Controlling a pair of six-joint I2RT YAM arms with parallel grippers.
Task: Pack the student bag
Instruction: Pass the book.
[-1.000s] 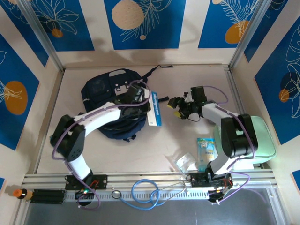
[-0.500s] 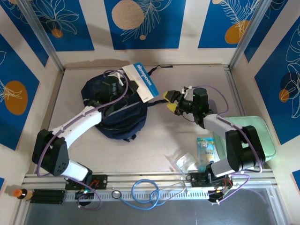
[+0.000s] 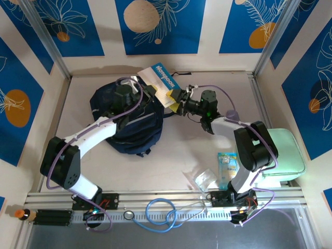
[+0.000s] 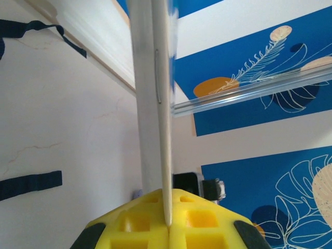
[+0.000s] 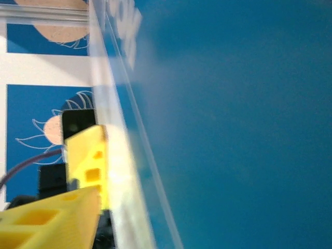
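The table [image 3: 181, 148] bears the student bag [image 3: 136, 138], a mint case [image 3: 286, 150], a blue packet [image 3: 227, 164].

Back wall [image 3: 181, 31] and both side walls [image 3: 15, 83]: we note deep blue panels with white leaf outlines and peach or orange discs, cream stripes between. Aluminium posts [image 3: 46, 41] at back corners. Pale beige table [image 3: 187, 145], hairline-cracked; aluminium rail [image 3: 155, 199] along near edge. Light even, shadows soft.

Left arm stretched forward, left gripper [image 4: 168, 225] pinched tight on notebook [image 3: 162, 78] edge; right arm reaching leftward, right gripper [image 3: 176, 101] jaws apart, straddling the same notebook.
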